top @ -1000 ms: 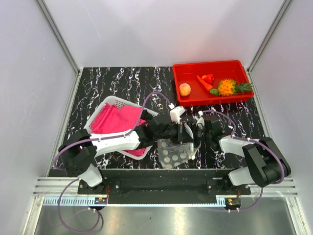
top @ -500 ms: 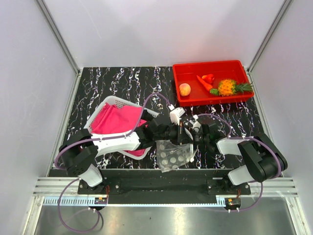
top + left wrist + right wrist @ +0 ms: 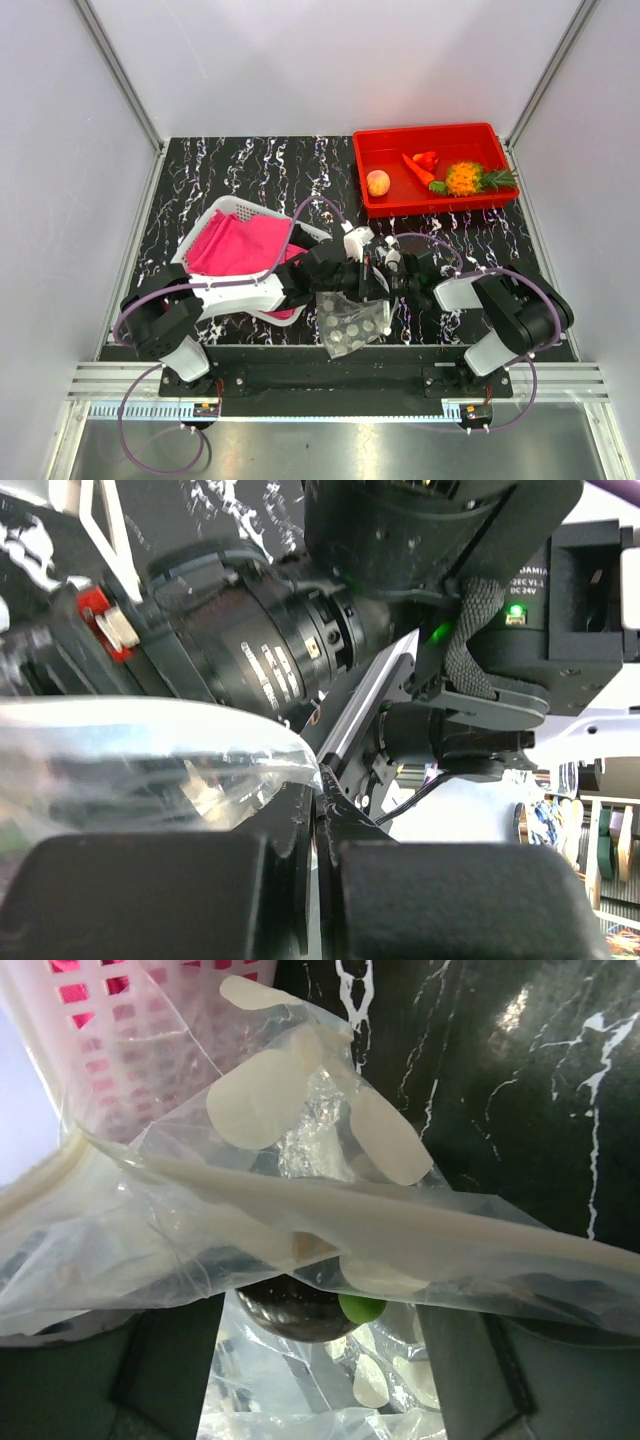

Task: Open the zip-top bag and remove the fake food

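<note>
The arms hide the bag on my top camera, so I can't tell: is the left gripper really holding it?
Observer: Yes. The left wrist camera shows the left gripper shut on a clear fold of the zip-top bag.
Operator: What about the right gripper?
Observer: On its wrist camera the right gripper is open, fingers apart, with the bag's white zip strip running across the gap.
</note>
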